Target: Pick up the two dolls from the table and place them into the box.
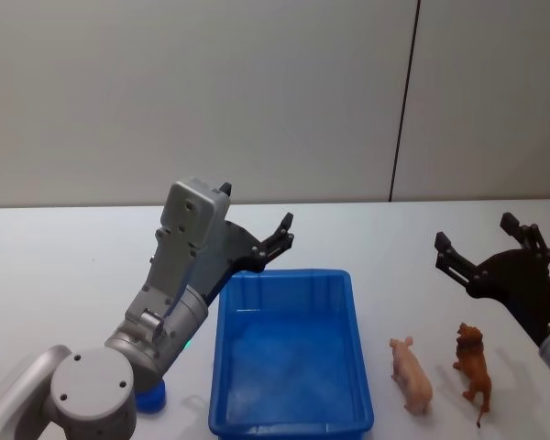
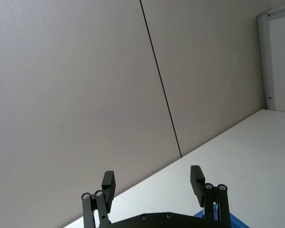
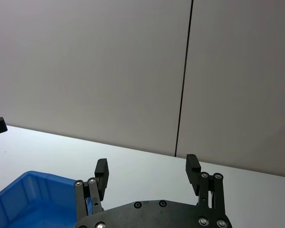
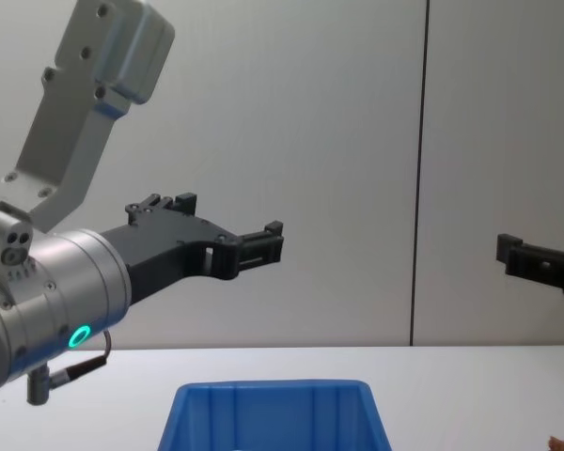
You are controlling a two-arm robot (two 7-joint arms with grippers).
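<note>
Your rectangular bright blue plastic bin (image 1: 293,273) sits on the white surface (image 1: 64,266). Just right of it is a pale pink pig doll (image 1: 411,374), then an orange-brown lion doll (image 1: 474,365), both in open view. The left pincer (image 2: 152,178) hangs wide above the bin's far-left corner. The right pincer (image 3: 147,165), also wide, hovers right of the bin, past the lion.

Pale grey wall (image 1: 192,92) — one dark vertical seam (image 1: 404,101) down it

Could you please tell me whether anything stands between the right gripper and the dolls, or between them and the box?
Nothing visible, mostly. The open right gripper hovers over bare table beyond the pig doll and lion doll. Only the pig lies between the lion and the box; the left gripper hovers near the box's far rim.
</note>
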